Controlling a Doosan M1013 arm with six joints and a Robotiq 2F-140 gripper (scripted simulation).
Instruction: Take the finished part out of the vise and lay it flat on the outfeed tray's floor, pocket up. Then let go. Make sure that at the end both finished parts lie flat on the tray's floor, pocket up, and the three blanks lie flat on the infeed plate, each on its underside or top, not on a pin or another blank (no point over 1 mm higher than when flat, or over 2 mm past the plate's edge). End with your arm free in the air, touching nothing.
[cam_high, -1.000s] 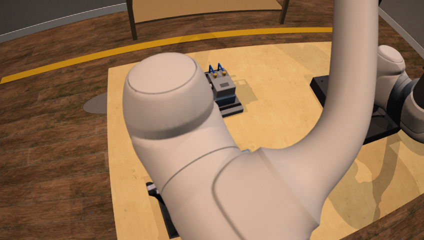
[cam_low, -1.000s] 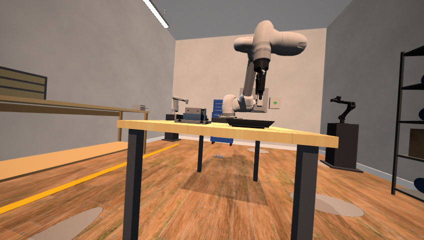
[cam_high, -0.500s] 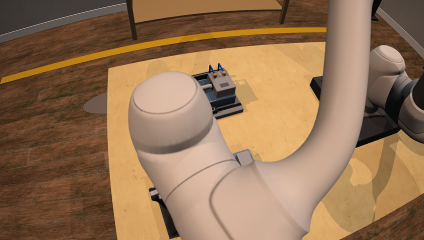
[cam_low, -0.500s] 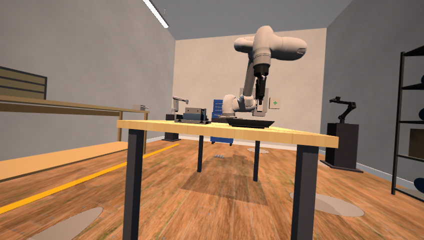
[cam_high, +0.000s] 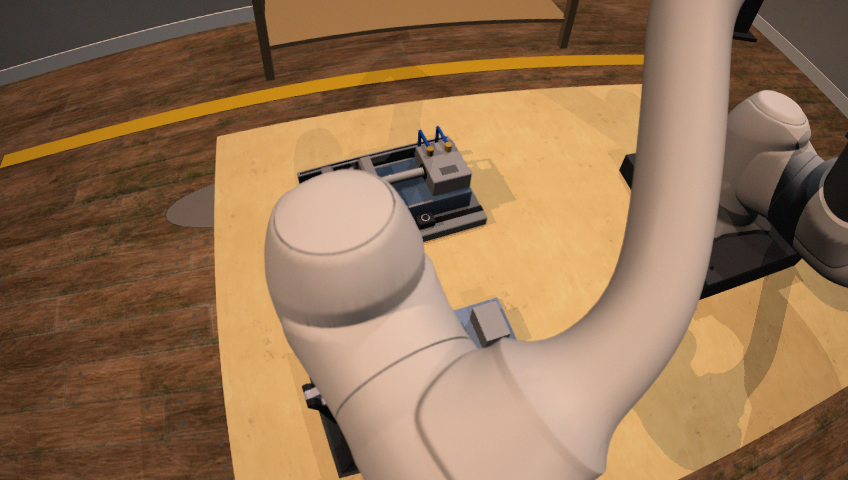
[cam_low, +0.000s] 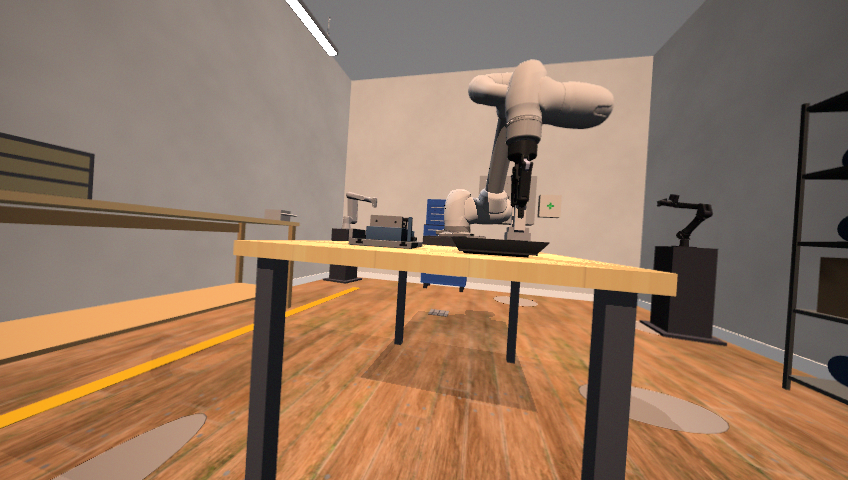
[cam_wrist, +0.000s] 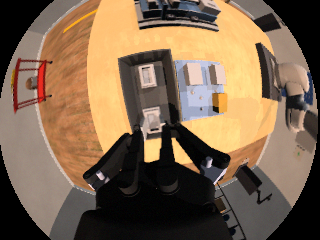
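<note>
Grey finished part (cam_wrist: 152, 120) sits pinched between the gripper (cam_wrist: 155, 135) fingers, clamped tight. Gripper points straight down over the dark outfeed tray (cam_wrist: 130, 96), part hanging at the tray's near end, just above its floor as far as the exterior view lets me tell. 1 more light block (cam_wrist: 147, 75) lies in the tray ahead of the gripper. Vise (cam_wrist: 176, 7) stands well ahead, at the far table edge. Blue mat (cam_wrist: 200, 103) with 3 small blocks lies just right of the tray.
</note>
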